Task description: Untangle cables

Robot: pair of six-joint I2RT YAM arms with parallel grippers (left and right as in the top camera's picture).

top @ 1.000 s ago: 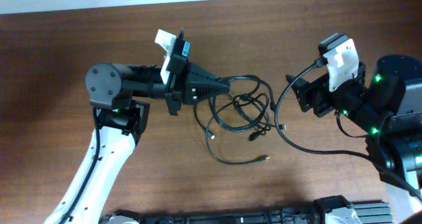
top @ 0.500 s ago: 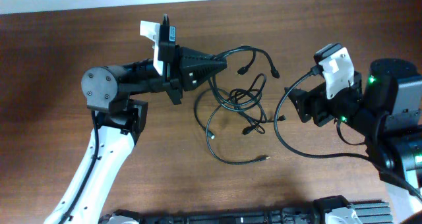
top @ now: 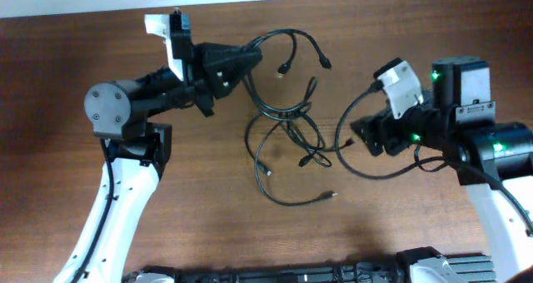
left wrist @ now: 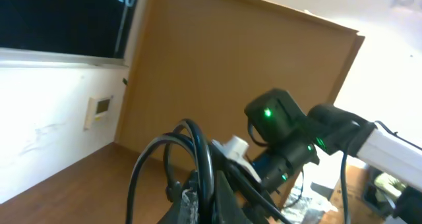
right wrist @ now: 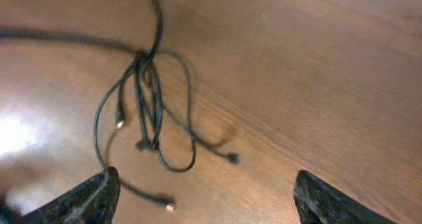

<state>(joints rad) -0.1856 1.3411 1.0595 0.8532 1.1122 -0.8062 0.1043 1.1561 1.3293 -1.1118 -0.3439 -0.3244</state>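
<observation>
Tabletop point(top: 391, 225) of dark brown wood fills the overhead view, unchanged from a second ago. The black-and-white left arm point(top: 125, 116) has swung toward the upper left of the frame since then. Its black tapered left gripper point(top: 251, 58) now sits higher and further left, near the top edge. The black right arm point(top: 466, 141) with green lights, at the right edge, has shifted left and lower. That has brought the right gripper point(top: 354, 139) closer to the middle of the frame.

The left gripper is clamped tight on the thin black cables point(top: 287, 121). In the left wrist view the cables point(left wrist: 198, 145) arch up out of its closed fingers point(left wrist: 224, 207) at bottom centre. The right gripper point(right wrist: 206, 178) stands wide with nothing held between its fingers. In the right wrist view those two black fingers point(right wrist: 79, 201) sit at the bottom corners with a cable's plug end on the wood between them. The rest of the cables point(right wrist: 148, 99) lie beyond at upper left, apart from the fingers.

The cables have been pulled up and left with the left gripper, and the tangle is now drawn out from the gripper down to centre frame. Two small plug ends point(top: 283, 71) that were near centre now hang at upper centre. The lowest loop, with a silvery tip point(top: 333, 194), lies on the wood at lower centre, about where it was.
</observation>
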